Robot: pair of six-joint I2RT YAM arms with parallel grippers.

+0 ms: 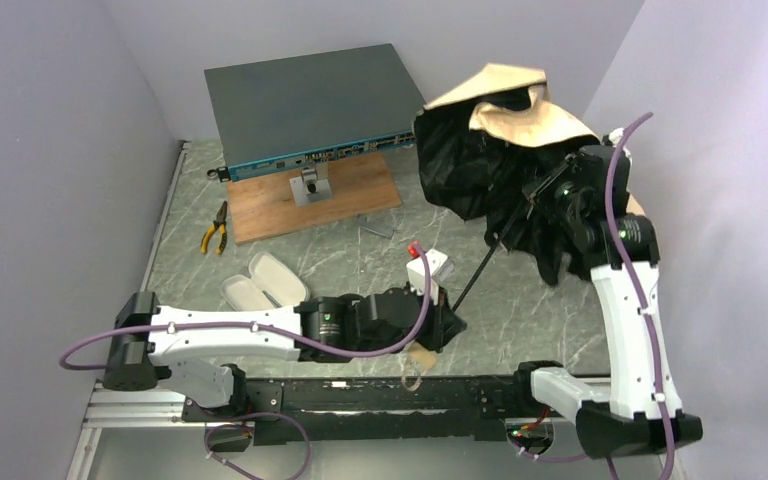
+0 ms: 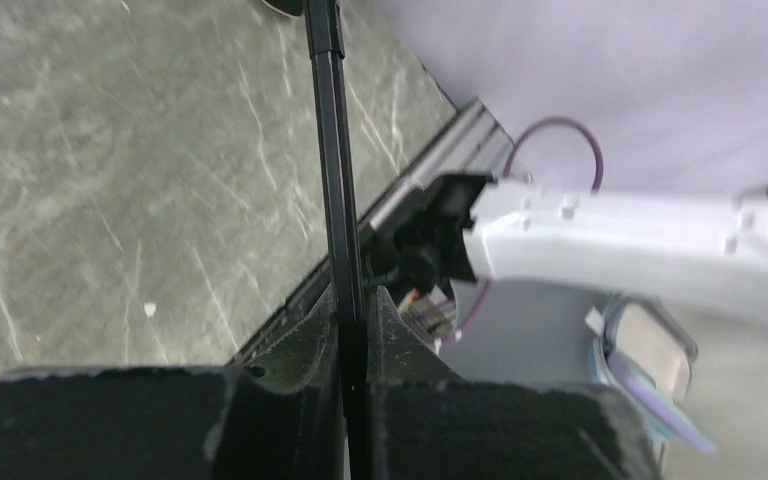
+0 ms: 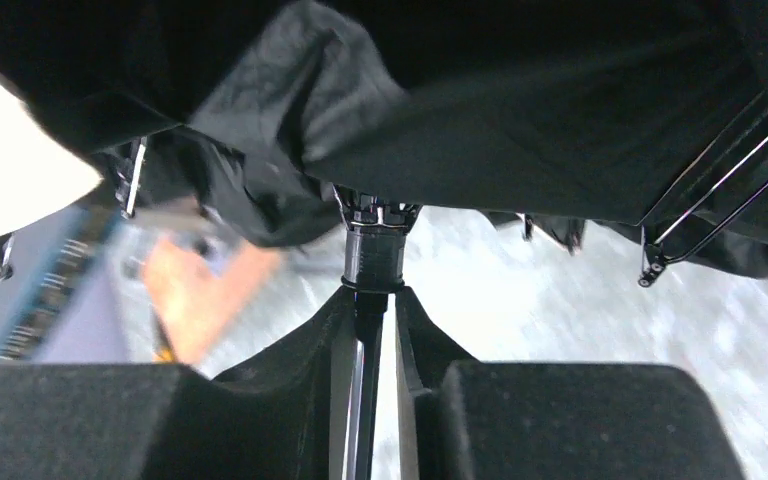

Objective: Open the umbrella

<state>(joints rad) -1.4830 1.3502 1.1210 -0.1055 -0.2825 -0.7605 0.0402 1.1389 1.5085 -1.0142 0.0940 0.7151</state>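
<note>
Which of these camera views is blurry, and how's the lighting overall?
Right wrist view: the table and wooden board beyond the umbrella are smeared. Left wrist view: the shaft is crisp. Top external view: sharp, evenly lit, no glare.

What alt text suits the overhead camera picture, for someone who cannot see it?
Two robot arms hold a partly opened umbrella by its thin black shaft: the left gripper clamps the low end, the right gripper the top under the sagging cream-and-black canopy. Pliers and a white case lie on the table.
</note>
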